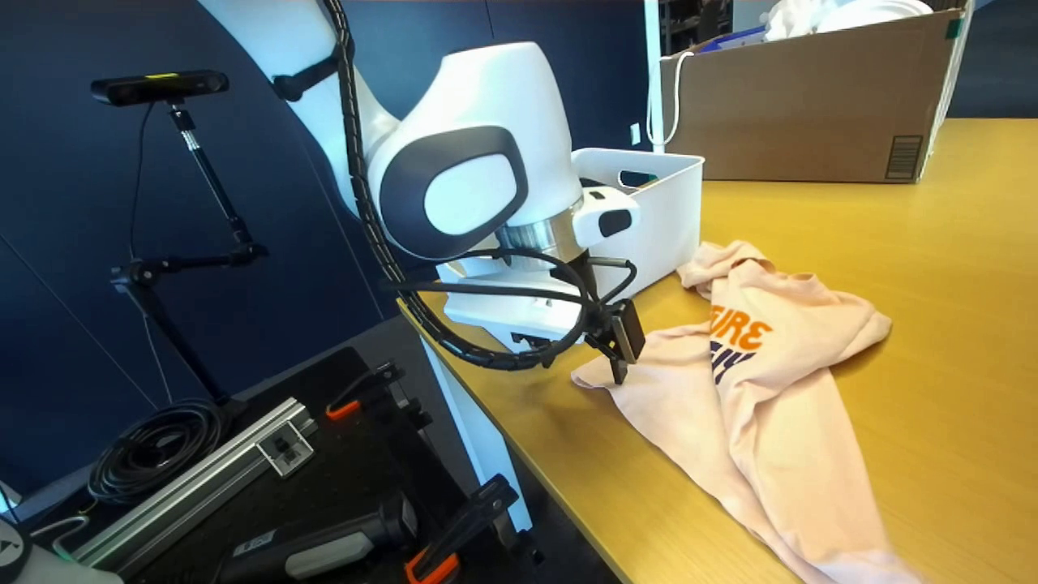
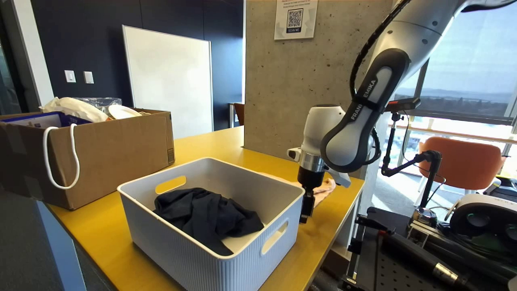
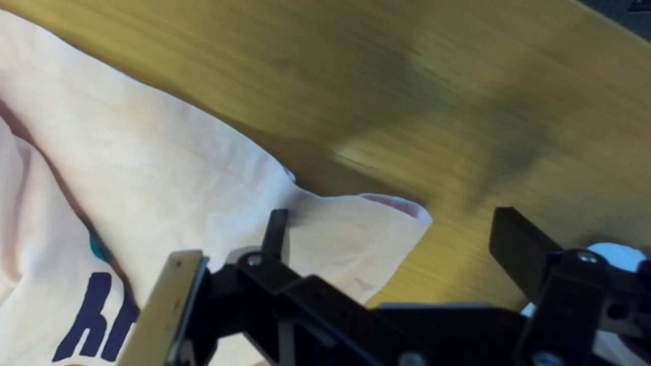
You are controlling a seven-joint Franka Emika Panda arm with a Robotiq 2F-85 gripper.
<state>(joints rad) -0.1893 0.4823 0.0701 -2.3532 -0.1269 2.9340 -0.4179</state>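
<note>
1. One peach-pink shirt (image 1: 778, 397) lies rumpled and partly folded on the yellow table (image 1: 957, 324), close to the table's edge.
2. In that exterior view its long axis runs from the upper middle down to the lower border, slanting rightward; orange-and-navy lettering (image 1: 736, 337) is partly swallowed by a fold.
3. One pointed corner of the cloth juts toward the table's edge; in the wrist view this tip points right.
4. The gripper (image 3: 390, 229) has its jaws spread wide around that corner: one finger above the cloth, its opposite beyond the tip, over the wood. Whether the nearer finger touches the fabric cannot be told.
5. One white ribbed bin (image 2: 190, 258) stands just beside the gripper and the shirt's upper end; in an exterior view the bin and the arm (image 2: 363, 121) block most of the shirt from sight.
6. Inside the bin sits a bunched dark cloth (image 2: 206, 218).
7. Farther off on the table is one cardboard box (image 1: 811, 105), filled above its rim, with a white rope handle (image 2: 76, 159).
8. Off the table, a black platform (image 1: 357, 462) bears one coil of cable (image 1: 122, 470), two black-and-orange clamps (image 1: 478, 511) and one camera (image 1: 162, 87) on a jointed stand (image 1: 212, 182).
</note>
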